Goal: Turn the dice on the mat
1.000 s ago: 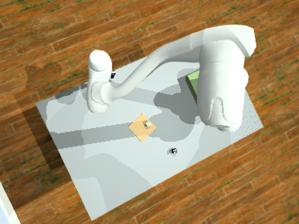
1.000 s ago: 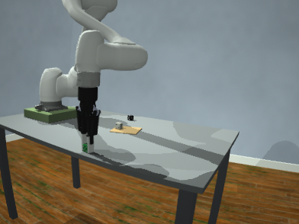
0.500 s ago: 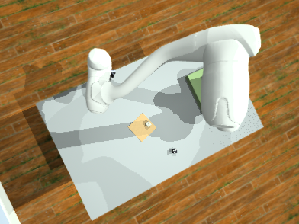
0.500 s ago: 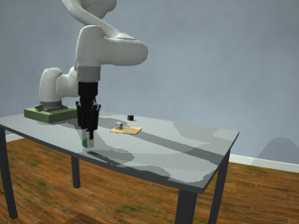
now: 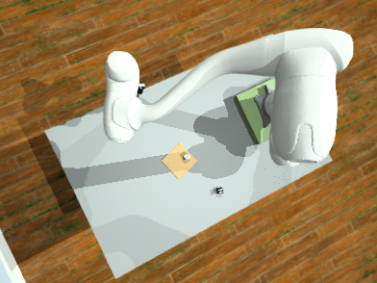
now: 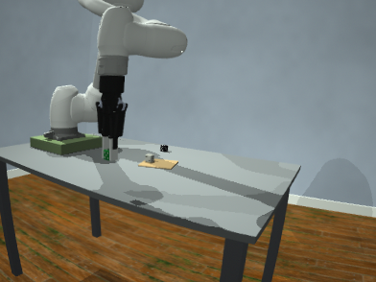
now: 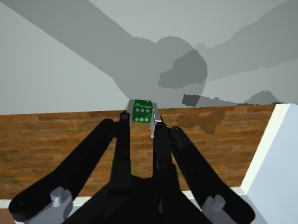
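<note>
The hand (image 6: 111,154) (image 7: 142,108) is pointing down, and its fingers are clamped on the green die (image 6: 106,154) (image 7: 142,113). In the wrist view this die sits between the pale fingertip pads, one at each side. The face of it toward the wrist camera carries two rows of three pips. The green die is away from the mat (image 5: 174,167) (image 6: 163,165), and it appears raised over the grey surface (image 5: 144,212) (image 6: 216,165) (image 7: 45,70), because in the wrist view the wooden floor (image 5: 43,255) (image 6: 158,249) (image 7: 65,150) is seen behind it. The top view hides it under the arm (image 5: 122,91) (image 6: 115,34).

The white die (image 5: 187,157) (image 6: 150,157) is on the tan mat, nearer to one side than to the middle. The black die (image 5: 219,191) (image 6: 164,148) is on the surface, apart from the mat. For both of these dice, the pips are too small for me to tell which number is on top. The arm's foot stands on a green base block (image 5: 250,117) (image 6: 45,145) at one end of the surface, and the shadows of the arm lie broadly across the surface.

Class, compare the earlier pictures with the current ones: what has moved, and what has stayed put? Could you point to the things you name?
The tool (image 5: 140,89) (image 6: 110,152) (image 7: 142,108) has moved upward, carrying the green die (image 6: 106,154) (image 7: 142,111) between its fingers. Nothing was let go. The white die (image 5: 187,157) (image 6: 150,157), black die (image 5: 219,191) (image 6: 164,148) and mat (image 5: 175,168) (image 6: 158,165) stayed where they were.
</note>
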`<state>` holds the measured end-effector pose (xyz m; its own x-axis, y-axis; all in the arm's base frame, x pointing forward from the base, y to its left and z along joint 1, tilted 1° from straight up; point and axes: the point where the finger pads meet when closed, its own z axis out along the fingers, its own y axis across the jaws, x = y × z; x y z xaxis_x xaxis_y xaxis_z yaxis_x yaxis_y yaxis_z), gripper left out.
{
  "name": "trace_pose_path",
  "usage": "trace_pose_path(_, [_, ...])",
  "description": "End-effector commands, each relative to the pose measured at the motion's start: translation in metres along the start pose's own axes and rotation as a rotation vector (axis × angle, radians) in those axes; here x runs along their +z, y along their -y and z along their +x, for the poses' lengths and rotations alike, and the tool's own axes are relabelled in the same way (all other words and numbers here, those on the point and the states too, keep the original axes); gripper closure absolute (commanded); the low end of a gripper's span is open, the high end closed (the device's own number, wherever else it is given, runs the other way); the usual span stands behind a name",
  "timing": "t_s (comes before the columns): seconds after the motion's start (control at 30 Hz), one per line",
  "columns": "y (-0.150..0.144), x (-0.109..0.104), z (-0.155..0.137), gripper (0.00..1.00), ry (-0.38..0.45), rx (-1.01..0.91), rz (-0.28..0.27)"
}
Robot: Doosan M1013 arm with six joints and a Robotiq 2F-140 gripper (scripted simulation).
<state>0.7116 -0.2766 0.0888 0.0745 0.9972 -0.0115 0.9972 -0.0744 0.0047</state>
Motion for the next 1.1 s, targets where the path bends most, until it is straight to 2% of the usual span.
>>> trace_pose_path(0.0, [0.0, -0.001, 0.0, 0.76, 0.0, 0.0, 0.0])
trace_pose_path(0.27, [0.0, -0.001, 0.001, 0.76, 0.0, 0.0, 0.0])
trace_pose_path(0.33, [0.0, -0.001, 0.015, 0.76, 0.0, -0.009, 0.0])
trace_pose_path(0.37, [0.0, -0.001, 0.033, 0.76, 0.0, -0.019, 0.0])
trace_pose_path(0.43, [0.003, -0.003, 0.089, 0.76, 0.0, -0.052, 0.0])
trace_pose_path(0.47, [0.003, -0.003, 0.089, 0.76, 0.0, -0.052, 0.0])
trace_pose_path(0.5, [0.007, -0.003, 0.119, 0.76, 0.0, -0.073, 0.0])
trace_pose_path(0.57, [0.007, -0.003, 0.119, 0.76, 0.0, -0.073, 0.0])
trace_pose_path(0.6, [0.014, -0.004, 0.165, 0.76, 0.0, -0.098, 0.0])
trace_pose_path(0.67, [0.014, -0.004, 0.165, 0.76, 0.0, -0.098, 0.0])
trace_pose_path(0.7, [0.024, -0.005, 0.206, 0.76, 0.0, -0.123, 0.0])
trace_pose_path(0.73, [0.024, -0.005, 0.206, 0.76, 0.0, -0.123, 0.0])
trace_pose_path(0.77, [0.034, -0.005, 0.234, 0.76, 0.0, -0.149, 0.0])
trace_pose_path(0.83, [0.036, -0.005, 0.245, 0.76, 0.0, -0.149, 0.0])
trace_pose_path(0.87, [0.05, -0.005, 0.281, 0.76, 0.0, -0.173, 0.0])
trace_pose_path(0.9, [0.05, -0.005, 0.281, 0.76, 0.0, -0.173, 0.0])
trace_pose_path(0.93, [0.063, -0.005, 0.309, 0.76, 0.0, -0.195, 0.0])
trace_pose_path(0.97, [0.064, -0.005, 0.312, 0.76, 0.0, -0.195, 0.0])
trace_pose_path(1.0, [0.077, -0.005, 0.338, 0.76, 0.0, -0.213, 0.0])
trace_pose_path(1.03, [0.077, -0.005, 0.338, 0.76, 0.0, -0.213, 0.0])
trace_pose_path(1.07, [0.088, -0.005, 0.357, 0.76, 0.0, -0.227, 0.0])
